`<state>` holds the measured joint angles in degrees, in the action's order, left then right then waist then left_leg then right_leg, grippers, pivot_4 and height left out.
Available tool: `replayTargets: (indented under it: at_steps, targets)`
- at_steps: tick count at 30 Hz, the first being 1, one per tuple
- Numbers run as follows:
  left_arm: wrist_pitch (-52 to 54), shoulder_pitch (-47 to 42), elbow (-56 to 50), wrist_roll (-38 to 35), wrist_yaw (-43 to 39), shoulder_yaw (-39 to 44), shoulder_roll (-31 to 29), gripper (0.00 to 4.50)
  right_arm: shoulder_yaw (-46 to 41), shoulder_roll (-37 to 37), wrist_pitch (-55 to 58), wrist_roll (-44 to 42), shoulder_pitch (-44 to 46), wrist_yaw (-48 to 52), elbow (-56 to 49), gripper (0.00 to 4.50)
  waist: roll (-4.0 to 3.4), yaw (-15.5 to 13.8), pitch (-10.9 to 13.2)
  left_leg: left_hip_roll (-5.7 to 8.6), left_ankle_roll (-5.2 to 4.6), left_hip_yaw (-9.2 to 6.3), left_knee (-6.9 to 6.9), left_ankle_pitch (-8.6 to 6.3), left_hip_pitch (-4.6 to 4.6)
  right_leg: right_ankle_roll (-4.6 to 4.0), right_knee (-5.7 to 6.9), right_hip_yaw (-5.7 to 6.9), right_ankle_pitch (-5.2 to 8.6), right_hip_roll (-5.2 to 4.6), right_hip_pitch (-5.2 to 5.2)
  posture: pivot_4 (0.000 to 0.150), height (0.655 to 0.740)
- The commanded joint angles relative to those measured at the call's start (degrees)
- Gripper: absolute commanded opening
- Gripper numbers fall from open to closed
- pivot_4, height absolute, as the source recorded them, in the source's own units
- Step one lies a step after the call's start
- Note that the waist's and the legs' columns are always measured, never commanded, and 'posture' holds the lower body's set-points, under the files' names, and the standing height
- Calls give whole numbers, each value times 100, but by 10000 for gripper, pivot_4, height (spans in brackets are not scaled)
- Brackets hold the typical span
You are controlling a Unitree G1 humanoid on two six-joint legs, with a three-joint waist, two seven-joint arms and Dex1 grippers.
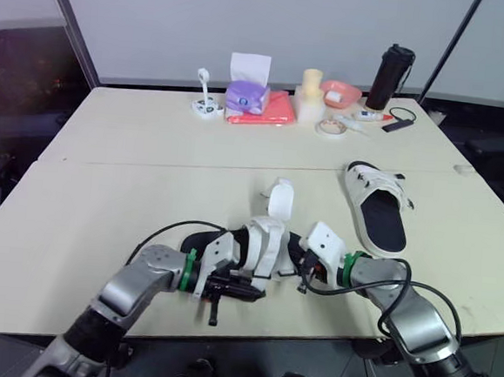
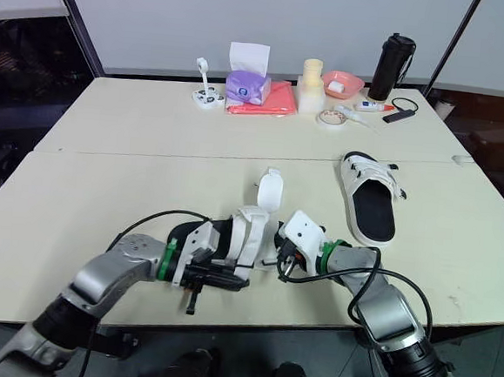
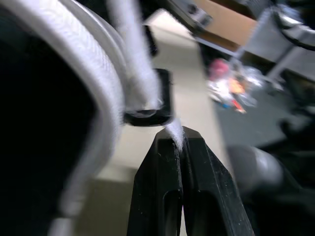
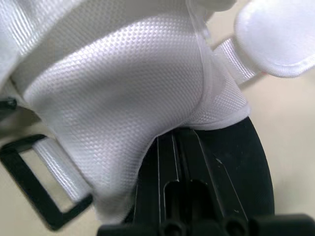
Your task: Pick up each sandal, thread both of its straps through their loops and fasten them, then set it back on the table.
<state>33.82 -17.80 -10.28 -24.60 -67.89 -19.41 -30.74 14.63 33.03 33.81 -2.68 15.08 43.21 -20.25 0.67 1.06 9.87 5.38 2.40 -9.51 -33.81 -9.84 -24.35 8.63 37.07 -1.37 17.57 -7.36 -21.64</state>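
A white sandal with a black sole (image 1: 265,242) is held just above the table's front edge, between both grippers. One of its straps (image 1: 280,197) stands up loose. My left gripper (image 3: 179,142) is shut on the tip of a white strap (image 3: 175,133), right beside a black loop (image 3: 160,115); in the left eye view that gripper (image 1: 237,285) is at the sandal's near-left side. My right gripper (image 4: 174,140) is shut on the sandal's white upper (image 4: 128,83) and black sole, at the sandal's right side (image 1: 307,267). The second sandal (image 1: 377,207) lies flat on the table, to the right.
Along the table's far edge stand a purple tissue box (image 1: 246,94), a red cloth (image 1: 274,110), a cream cylinder (image 1: 310,93), a pink bowl (image 1: 340,92), a tape roll (image 1: 330,127) and a black bottle (image 1: 390,75). A seam (image 1: 149,160) crosses the table.
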Motion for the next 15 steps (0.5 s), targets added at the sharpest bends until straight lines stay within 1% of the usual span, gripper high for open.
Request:
replayTargets:
  at_steps: [1,4,11,15]
  targets:
    - [737,61,-902,-953,-500,233,-362,521,166,17,56,15,-85,45,133,0,1,-2,1,-3,0,-1,0,0,-1,-1,0,0,1,2,-2,1500,7400]
    - [1203,17,-1180,-1463,-439,405,-458,521,173,16,28,17,-54,51,163,0,-1,-17,1,-4,1,-1,0,-1,-1,-15,1,0,8,3,-2,1500,7400]
    - [1980,-224,-1381,-2390,233,822,65,521,185,12,-3,33,-19,61,189,0,0,-14,2,-5,1,0,-2,0,-2,-13,1,0,7,4,-2,1500,7400]
    - [2290,-247,-1458,-2735,445,923,157,521,175,7,3,27,30,71,221,0,0,-5,2,-7,1,1,-2,0,-1,-11,1,0,5,6,-3,1500,7400]
